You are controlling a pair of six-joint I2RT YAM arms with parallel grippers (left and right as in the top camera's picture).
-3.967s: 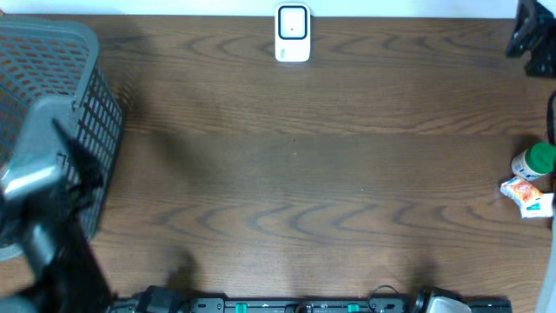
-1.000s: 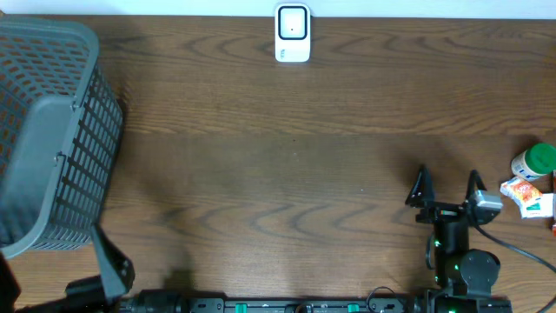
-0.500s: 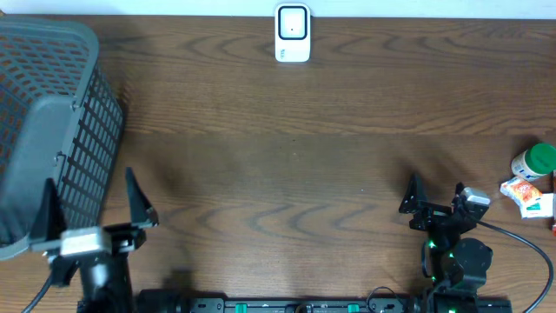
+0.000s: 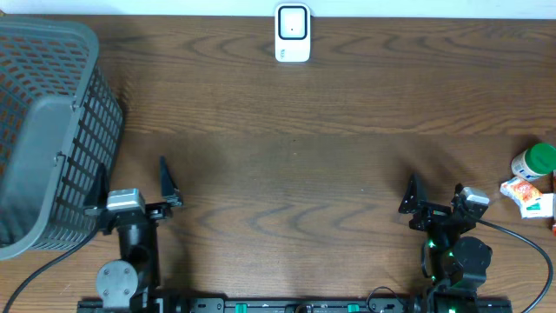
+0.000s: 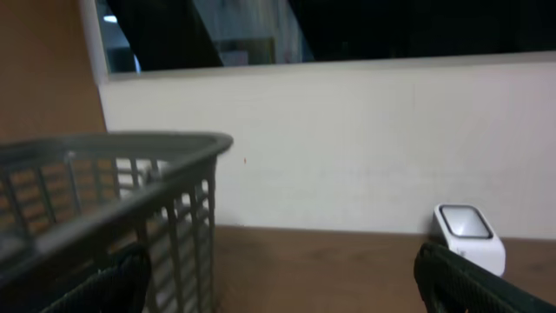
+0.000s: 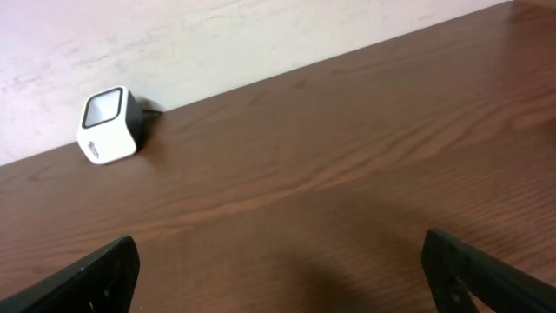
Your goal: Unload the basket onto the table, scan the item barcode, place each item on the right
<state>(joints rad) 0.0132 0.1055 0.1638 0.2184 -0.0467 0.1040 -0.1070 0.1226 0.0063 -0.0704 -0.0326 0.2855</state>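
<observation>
The white barcode scanner stands at the table's far edge in the middle; it also shows in the left wrist view and the right wrist view. Two items lie at the right edge: a white bottle with a green cap and a small white-and-orange packet. No barcode is visible on them. My left gripper is open near the front left, with nothing between its fingers. My right gripper is open at the front right, left of the items and apart from them.
A grey mesh basket fills the left side of the table, just left of my left gripper, and looms close in the left wrist view. A cable runs from the right arm toward the right edge.
My left arm has swung in from the front left corner and now points up the table beside the basket. The right gripper has come down to the front right and then held still.
</observation>
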